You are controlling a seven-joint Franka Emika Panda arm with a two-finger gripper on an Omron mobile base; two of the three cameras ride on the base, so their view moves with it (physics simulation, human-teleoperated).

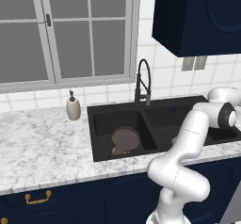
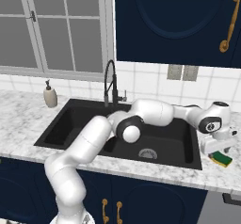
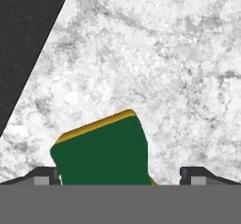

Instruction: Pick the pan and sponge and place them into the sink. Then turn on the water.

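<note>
The dark brown pan lies in the left basin of the black sink, its handle pointing toward the front. The yellow sponge with a green top rests on the marble counter just right of the sink. My gripper hangs directly over it, open. In the hand view the sponge sits between the two fingertips, closer to the left one, and my gripper is not touching it. The water is off.
A black gooseneck faucet stands behind the basins. A soap dispenser stands on the counter left of the sink. Dark blue wall cabinets hang above. My arm stretches across the right basin.
</note>
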